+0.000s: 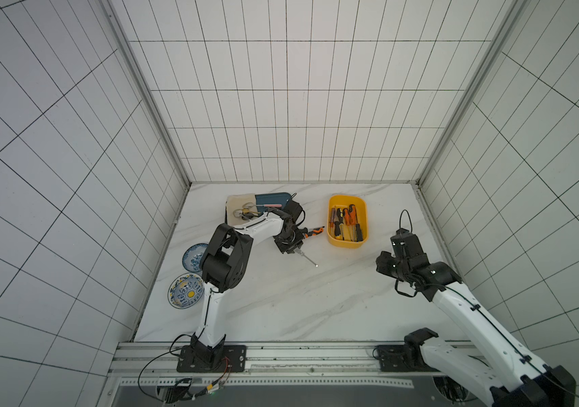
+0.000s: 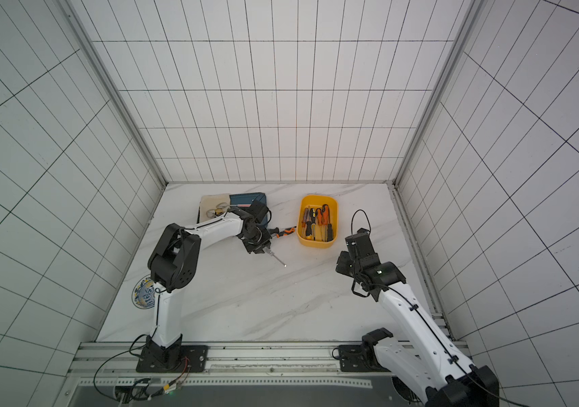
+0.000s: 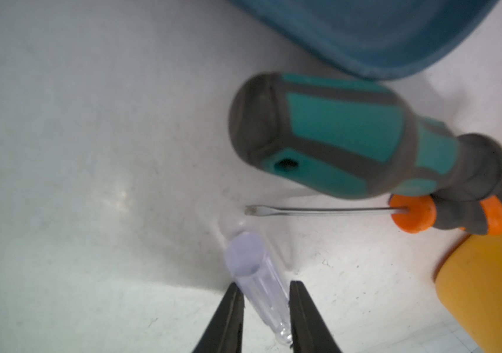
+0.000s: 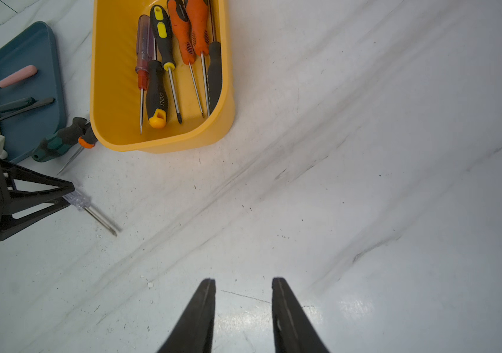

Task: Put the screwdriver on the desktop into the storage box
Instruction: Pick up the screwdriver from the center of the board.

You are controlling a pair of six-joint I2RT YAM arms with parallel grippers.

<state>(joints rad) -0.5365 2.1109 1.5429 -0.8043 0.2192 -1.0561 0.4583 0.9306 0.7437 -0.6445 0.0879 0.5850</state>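
Closing on the clear screwdriver (image 4: 80,201) by its fat handle with the left gripper (image 3: 266,287), likely for a firm hold before lifting, down on the bench (image 4: 335,183) near the storage box (image 4: 112,91), with the right gripper (image 4: 243,279) slightly open, empty, waiting on the box's other side.

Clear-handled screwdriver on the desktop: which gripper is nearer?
Left. The left gripper is closing on the clear-handled screwdriver by its handle. The right gripper hangs open over bare desktop, well apart from it.
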